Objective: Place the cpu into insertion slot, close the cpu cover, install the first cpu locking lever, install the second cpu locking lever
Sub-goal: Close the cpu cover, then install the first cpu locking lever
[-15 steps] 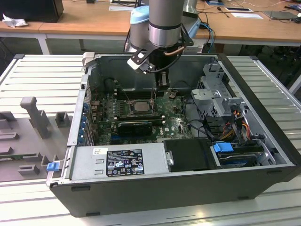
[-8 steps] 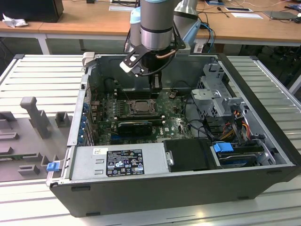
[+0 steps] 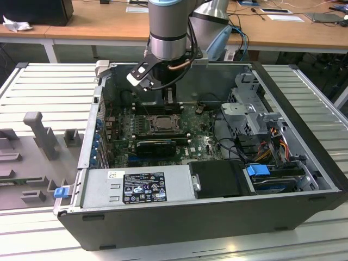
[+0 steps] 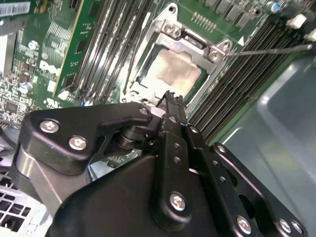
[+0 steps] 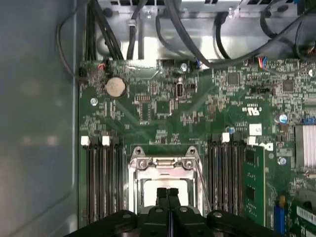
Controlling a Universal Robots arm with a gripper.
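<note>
Hand closed on nothing, poised right over the cpu. Cpu seated in green board, metal cover down around it. Open computer case on table.

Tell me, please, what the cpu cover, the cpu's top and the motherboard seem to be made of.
The cpu cover: looks like bare stamped metal, dull grey with soft glints at its edges.
The cpu: its top looks like matte pale metal, smooth with faint smudges.
The motherboard: green lacquered circuit laminate, probably fibreglass, slightly glossy, with fine traces and soldered parts.
</note>
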